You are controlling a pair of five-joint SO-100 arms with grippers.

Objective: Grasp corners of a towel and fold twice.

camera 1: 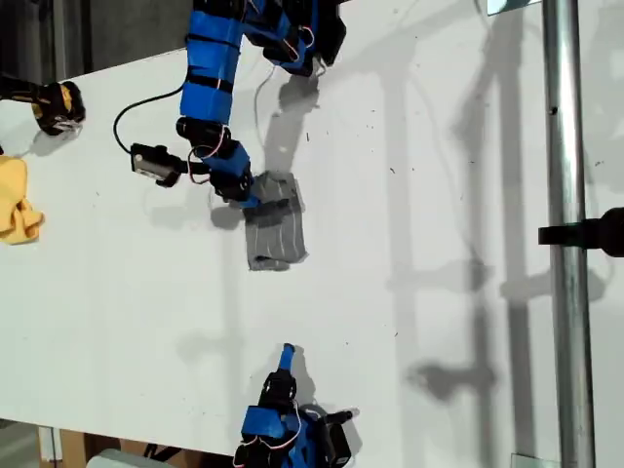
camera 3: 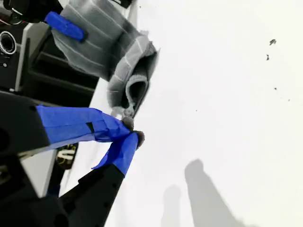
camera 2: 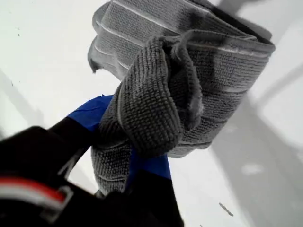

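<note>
In the exterior view, the towel (camera 1: 275,232) lies as a small folded grey bundle on the white surface (camera 1: 439,195), a little left of the frame's centre. My first pincer (camera 1: 255,200), on the blue arm (camera 1: 216,68) reaching down from the top of the frame, sits at the bundle's upper edge. My second pincer (camera 1: 287,351) rises from the bottom centre of the frame, well apart from the towel, with bare surface between them. A yellow cloth (camera 1: 18,207) rests at the left edge, and a metal pole (camera 1: 565,234) runs down the right side.

In the first wrist view, my first pincer (camera 2: 137,156) is clamped on a bunched fold of the towel (camera 2: 189,61) (blue tape shows on both sides of the pinched cloth).

In the second wrist view, my second pincer (camera 3: 132,132) has its blue-taped tips pressed together with nothing visibly between them. The towel (camera 3: 109,52) lies beyond them in the upper left of the frame, with my first pincer's blue finger (camera 3: 64,26) at its far end.
</note>
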